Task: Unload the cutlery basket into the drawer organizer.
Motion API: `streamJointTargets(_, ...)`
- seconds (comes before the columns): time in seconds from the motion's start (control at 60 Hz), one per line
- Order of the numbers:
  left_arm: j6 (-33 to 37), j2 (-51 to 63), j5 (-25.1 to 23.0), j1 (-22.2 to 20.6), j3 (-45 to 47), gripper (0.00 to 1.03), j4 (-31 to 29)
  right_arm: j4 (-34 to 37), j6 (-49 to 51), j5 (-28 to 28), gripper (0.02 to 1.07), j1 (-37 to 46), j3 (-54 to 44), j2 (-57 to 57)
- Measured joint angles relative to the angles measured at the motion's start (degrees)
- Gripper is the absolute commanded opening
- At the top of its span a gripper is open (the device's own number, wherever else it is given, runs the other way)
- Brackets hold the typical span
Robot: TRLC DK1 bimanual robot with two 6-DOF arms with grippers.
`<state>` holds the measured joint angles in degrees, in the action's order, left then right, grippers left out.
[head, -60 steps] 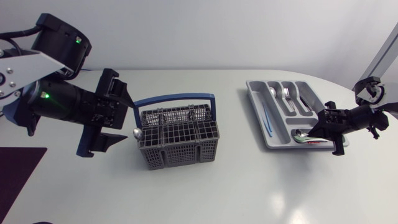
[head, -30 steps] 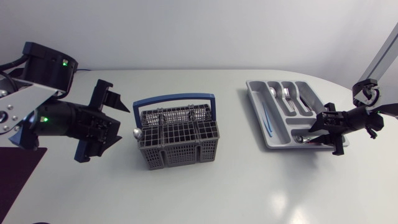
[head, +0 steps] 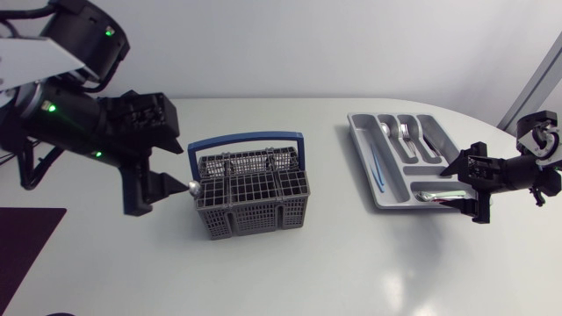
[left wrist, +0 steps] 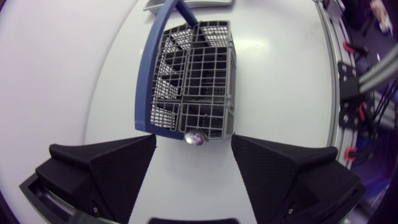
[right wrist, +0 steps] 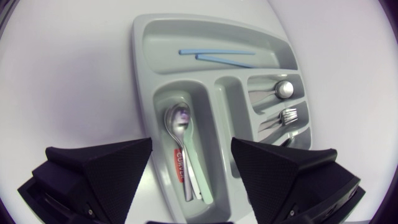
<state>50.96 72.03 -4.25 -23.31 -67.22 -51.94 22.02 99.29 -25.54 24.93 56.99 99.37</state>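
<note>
In the head view, the left tool [head: 176, 167] hangs wide open and empty just beside the grey mesh cutlery basket with a blue handle [head: 250, 195]. The grey plastic drawer organizer [head: 362, 149] lies well apart from the basket, on a smooth white worktop [head: 290, 272].

In the left wrist view, a rounded steel utensil end [left wrist: 193, 137] pokes out at the basket's edge. It is best gripped squarely and lifted straight up, clear of the mesh.

In the right wrist view, the right tool [right wrist: 191, 149] gapes empty over the organizer.

Plain white table [head: 290, 272] under the left pincer [head: 182, 167], dark flat mat [head: 26, 250] lying on it, nearer the camera than that pincer and off to one side.
</note>
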Motion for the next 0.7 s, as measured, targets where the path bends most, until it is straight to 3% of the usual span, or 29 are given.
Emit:
streamJointTargets(0.2, -23.3, 8.5, -0.2, 1.8, -5.2, 0.83, -4.0, -2.3, -3.3, -3.3, 1.0, 0.0, -7.3, -7.3)
streamJointTargets(0.317, -33.1, 12.2, -4.8, 4.7, -7.5, 0.83, -7.0, -2.8, -4.9, -4.8, 1.0, -0.3, -11.3, -12.6)
streamJointTargets(0.4, -36.8, 13.7, -7.1, 6.3, -7.7, 0.82, -8.6, -2.8, -5.9, -5.8, 1.0, -0.9, -14.1, -16.5)
streamJointTargets(0.6, -43.3, 14.4, -9.5, 7.0, -7.5, 0.64, -8.1, -2.8, -7.4, -6.6, 1.0, -1.4, -18.5, -22.9)
streamJointTargets(0.7, -45.5, 14.5, -10.2, 7.0, -6.1, 0.63, -6.0, -2.8, -7.8, -7.3, 1.0, -1.4, -20.4, -25.5)
